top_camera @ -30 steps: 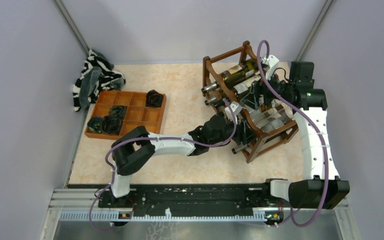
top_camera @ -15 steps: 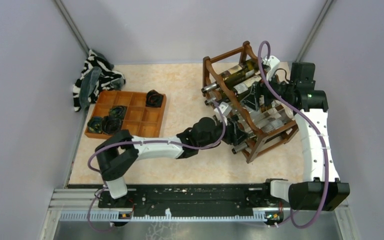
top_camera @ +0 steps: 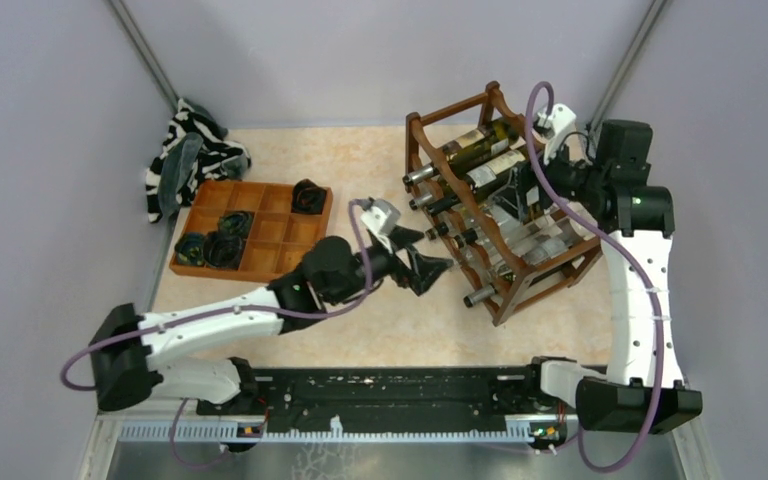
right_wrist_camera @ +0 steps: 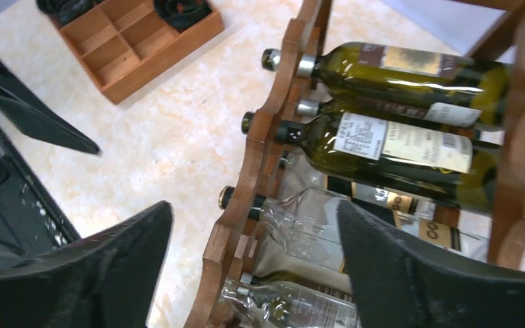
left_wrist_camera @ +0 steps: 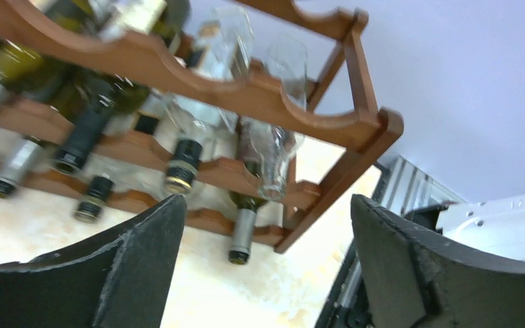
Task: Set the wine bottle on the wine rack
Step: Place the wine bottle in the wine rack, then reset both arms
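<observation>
The dark reddish-brown wine rack [top_camera: 508,300] stands at the right of the table and holds several bottles lying on their sides. Two green labelled wine bottles [top_camera: 480,140] lie on its top tier. Clear bottles [right_wrist_camera: 307,219] and a foil-necked green one [left_wrist_camera: 243,236] lie lower down. My left gripper [top_camera: 430,270] hangs open a short way left of the rack's front, with nothing between its fingers [left_wrist_camera: 137,260]. My right gripper [top_camera: 543,185] is open above the rack's back part, apart from the bottles; the front rail [right_wrist_camera: 266,130] and a clear bottle show between its spread fingers [right_wrist_camera: 396,273].
An orange-brown compartment tray [top_camera: 280,232] with dark rolled items sits at the left. A black-and-white striped cloth [top_camera: 190,150] lies in the back left corner. Grey walls close in the table on three sides. The black base rail [top_camera: 380,385] runs along the near edge.
My left arm has pulled back leftwards from the rack's front and its jaws have opened wide. My right gripper has drawn back from the bottles and opened wider.
</observation>
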Tool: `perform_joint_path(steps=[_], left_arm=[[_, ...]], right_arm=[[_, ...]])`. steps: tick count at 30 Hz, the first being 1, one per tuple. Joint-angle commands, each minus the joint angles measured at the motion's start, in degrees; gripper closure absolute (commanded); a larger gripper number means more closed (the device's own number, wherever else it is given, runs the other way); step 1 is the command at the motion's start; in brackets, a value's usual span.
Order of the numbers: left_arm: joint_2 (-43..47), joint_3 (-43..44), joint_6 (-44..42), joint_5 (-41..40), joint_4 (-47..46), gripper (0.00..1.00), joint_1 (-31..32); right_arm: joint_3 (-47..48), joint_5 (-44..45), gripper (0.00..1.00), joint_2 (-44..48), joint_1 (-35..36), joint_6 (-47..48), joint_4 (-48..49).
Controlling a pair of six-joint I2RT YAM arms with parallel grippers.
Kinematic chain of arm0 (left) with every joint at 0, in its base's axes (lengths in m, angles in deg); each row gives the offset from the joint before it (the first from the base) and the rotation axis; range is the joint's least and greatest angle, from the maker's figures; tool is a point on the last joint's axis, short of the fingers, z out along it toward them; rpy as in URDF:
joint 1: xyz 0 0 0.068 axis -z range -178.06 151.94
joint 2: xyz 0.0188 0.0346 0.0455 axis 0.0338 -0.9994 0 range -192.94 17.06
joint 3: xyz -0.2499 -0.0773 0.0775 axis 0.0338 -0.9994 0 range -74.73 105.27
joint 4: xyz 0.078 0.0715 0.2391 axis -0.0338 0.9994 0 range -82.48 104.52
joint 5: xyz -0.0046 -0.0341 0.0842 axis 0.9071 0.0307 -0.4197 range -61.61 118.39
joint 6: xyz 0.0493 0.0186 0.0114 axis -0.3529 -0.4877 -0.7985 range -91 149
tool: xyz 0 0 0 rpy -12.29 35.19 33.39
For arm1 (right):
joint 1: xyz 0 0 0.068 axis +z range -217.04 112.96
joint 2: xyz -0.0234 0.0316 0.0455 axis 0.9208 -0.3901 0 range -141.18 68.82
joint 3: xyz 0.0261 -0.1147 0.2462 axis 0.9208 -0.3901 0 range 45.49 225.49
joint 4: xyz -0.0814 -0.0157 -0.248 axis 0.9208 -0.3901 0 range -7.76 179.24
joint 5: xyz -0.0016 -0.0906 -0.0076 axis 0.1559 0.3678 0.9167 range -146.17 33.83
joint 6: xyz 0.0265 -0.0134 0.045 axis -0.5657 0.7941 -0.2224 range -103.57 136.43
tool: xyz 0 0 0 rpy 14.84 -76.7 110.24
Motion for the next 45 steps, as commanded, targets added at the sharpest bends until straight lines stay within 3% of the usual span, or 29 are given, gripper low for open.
perform_joint_path(steps=[1,7,12,18,25,45], left_arm=[[9.57,3.05,-8.96,-2.65,9.32,0.02,-4.72],[12.56,15.38,-4.26,15.84,23.04,0.02,-23.04],[11.65,27.67,-5.16,20.21,31.96,0.02,-28.93],[12.21,38.93,-7.27,19.27,39.22,0.02,-29.37],[15.38,43.58,-5.21,19.91,42.09,0.01,-29.4],[21.03,41.65,-5.01,16.5,44.31,0.01,-29.4]], right_arm=[[6.21,5.79,0.03,2.88,-1.21,-0.12,1.96],[12.02,16.57,0.01,3.05,-1.22,-7.97,6.49],[22.79,17.51,0.02,1.42,-1.22,-10.99,7.08],[33.7,12.74,0.02,0.54,-1.22,-13.1,4.63],[38.61,24.57,0.01,1.62,-1.22,-25.9,7.52],[41.44,20.6,0.02,1.33,-1.22,-26.37,7.22]])
